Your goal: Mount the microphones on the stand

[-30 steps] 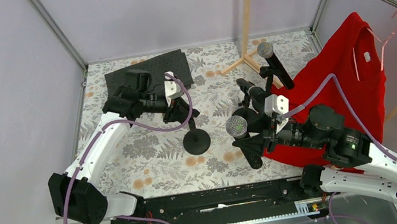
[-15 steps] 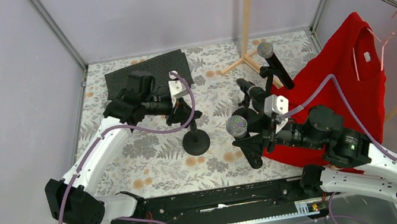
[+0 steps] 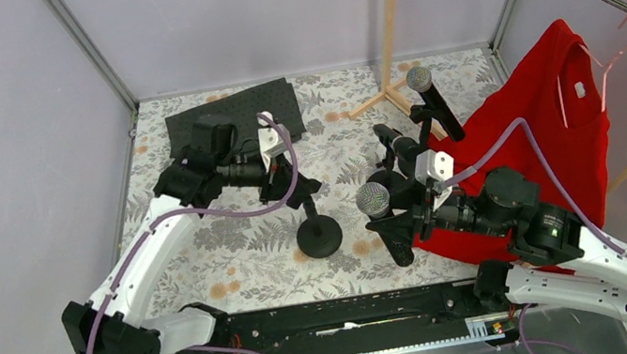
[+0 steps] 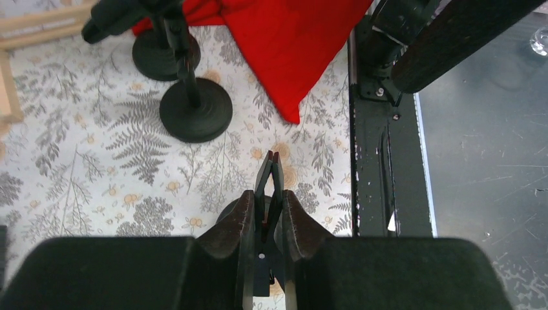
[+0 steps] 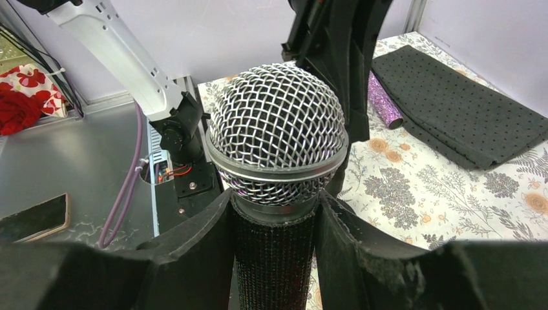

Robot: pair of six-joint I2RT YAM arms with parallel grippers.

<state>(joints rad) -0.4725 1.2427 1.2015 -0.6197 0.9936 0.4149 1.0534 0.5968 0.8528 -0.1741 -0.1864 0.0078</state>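
Observation:
My left gripper (image 3: 295, 186) is shut on the black clip (image 4: 270, 184) at the top of a small mic stand, whose round base (image 3: 318, 235) rests on the floral table. My right gripper (image 3: 404, 220) is shut on the body of a black microphone (image 5: 274, 255). Its grey mesh head (image 3: 373, 198) points up, just right of that stand. Another black microphone (image 3: 431, 101) sits tilted in a stand at the back right. A purple glitter microphone (image 5: 384, 103) lies on the table by a black mat (image 5: 465, 116).
Two more black stands (image 4: 196, 110) stand close together in front of the right arm, near a red shirt (image 3: 557, 119) that hangs from a wooden rack (image 3: 390, 22). The black mat (image 3: 233, 114) lies at the back left. A black rail (image 3: 332, 317) runs along the near edge.
My left gripper has shifted slightly toward the near edge, taking the stand with it; its base has slid nearer. The right gripper and its microphone have hardly moved.

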